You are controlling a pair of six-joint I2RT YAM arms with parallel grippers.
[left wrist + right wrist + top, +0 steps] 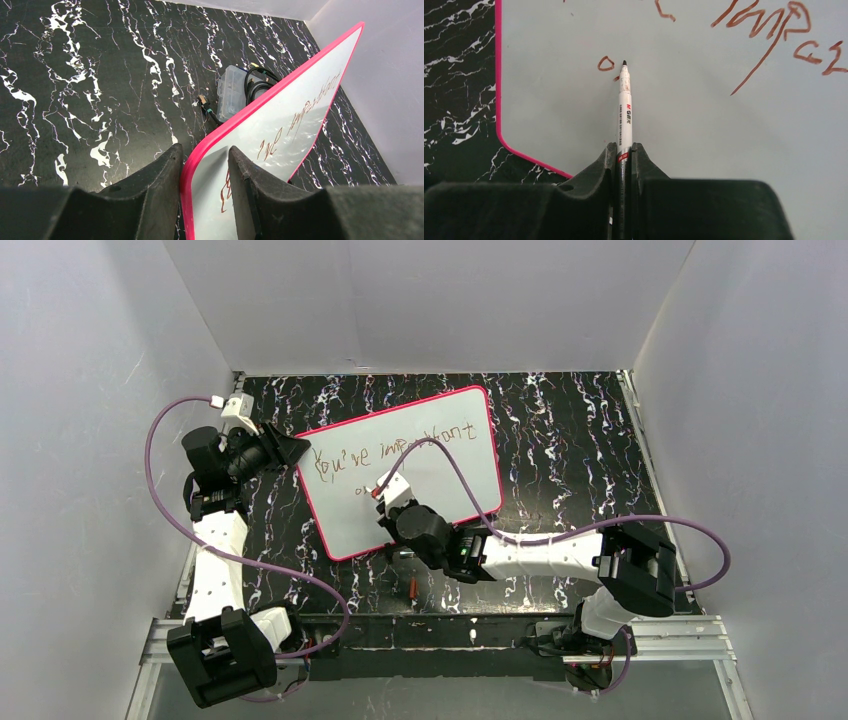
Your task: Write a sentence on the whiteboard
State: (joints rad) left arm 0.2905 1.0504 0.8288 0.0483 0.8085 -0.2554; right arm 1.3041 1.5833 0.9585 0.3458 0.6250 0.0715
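- Spreading under everything, the black white-veined counter carries the whiteboard, which sits skewed at mid-counter between the two arms
- left arm reaching up its own side, wrist bent inward toward the board's far-left corner; its claw is narrowed onto that corner, one finger behind the pink rim and one on the white face, most likely to stop the board sliding under pen pressure
- right arm stretched low and leftward across the board's near edge, wrist angled down so the tip meets the surface; its claw is clamped on the marker, barrel pinched between the fingers and pointing away
- clear plastic box with black cables lies beyond the board, apart from the work
- the sentence runs along the board's upper part in brown script; I judge a second line begun, since a lone "o" sits just beside the nib
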